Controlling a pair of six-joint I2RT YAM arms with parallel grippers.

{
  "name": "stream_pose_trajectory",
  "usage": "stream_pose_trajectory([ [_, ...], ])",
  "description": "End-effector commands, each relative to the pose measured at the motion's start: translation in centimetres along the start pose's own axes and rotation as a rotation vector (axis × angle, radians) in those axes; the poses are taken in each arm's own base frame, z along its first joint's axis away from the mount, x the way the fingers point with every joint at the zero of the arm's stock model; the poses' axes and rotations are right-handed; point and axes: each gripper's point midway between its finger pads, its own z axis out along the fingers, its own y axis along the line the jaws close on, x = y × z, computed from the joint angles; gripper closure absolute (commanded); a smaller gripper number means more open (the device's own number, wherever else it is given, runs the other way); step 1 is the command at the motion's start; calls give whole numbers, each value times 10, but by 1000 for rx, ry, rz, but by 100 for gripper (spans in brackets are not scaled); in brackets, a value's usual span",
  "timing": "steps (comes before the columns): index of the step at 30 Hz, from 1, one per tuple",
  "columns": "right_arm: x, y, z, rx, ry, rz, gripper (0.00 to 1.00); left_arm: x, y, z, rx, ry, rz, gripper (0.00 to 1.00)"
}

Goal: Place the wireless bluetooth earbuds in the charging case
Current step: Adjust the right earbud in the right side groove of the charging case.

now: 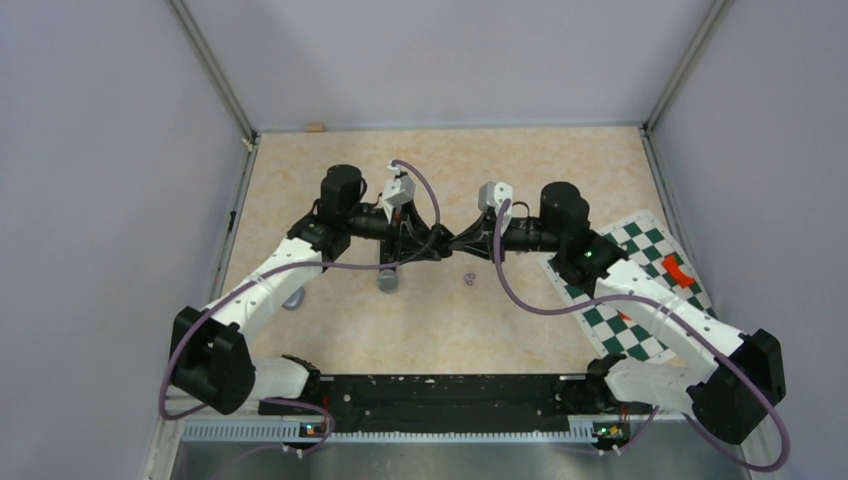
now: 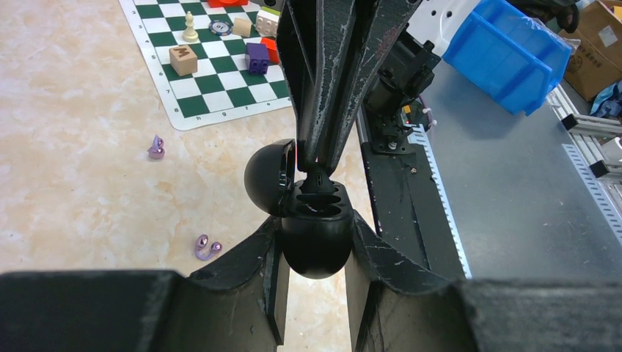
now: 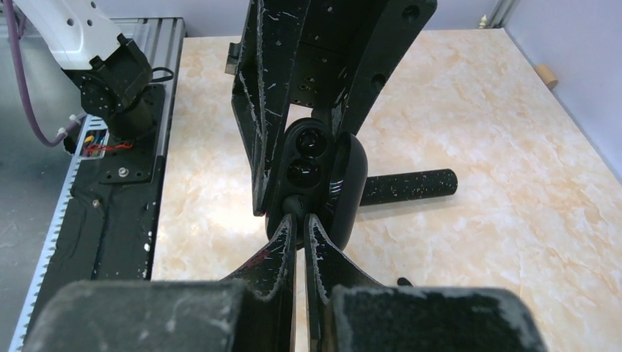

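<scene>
My left gripper (image 2: 315, 235) is shut on the round black charging case (image 2: 316, 246), whose lid (image 2: 265, 176) stands open to the left. My right gripper (image 3: 301, 220) is almost closed on a small black earbud (image 2: 317, 180) and holds it at the case's top slot. In the right wrist view the case (image 3: 345, 183) stands right in front of my fingertips, between the left gripper's fingers. Two purple earbuds lie on the table (image 2: 205, 247) (image 2: 156, 149); one shows in the top view (image 1: 468, 278). Both grippers meet mid-table (image 1: 452, 241).
A green-and-white chessboard mat (image 1: 640, 285) with blocks and pieces (image 2: 183, 59) lies at the right. A black microphone (image 3: 408, 187) lies to the left of the case; its grey head (image 1: 388, 280) shows from above. A small black piece (image 3: 403, 281) lies on the table. Blue bin (image 2: 506, 51) beyond the rail.
</scene>
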Motion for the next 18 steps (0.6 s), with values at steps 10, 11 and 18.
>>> stream_pose_trajectory([
  [10, -27, -3, -5, 31, -43, -66, 100, -25, -13, 1, 56, -33, 96, 100],
  [11, -27, -3, -5, 28, -45, -64, 100, -26, -14, 1, 56, -34, 98, 100],
  [18, -33, 4, -8, -7, -49, -64, 87, -26, -14, 1, 58, -34, 98, 100],
])
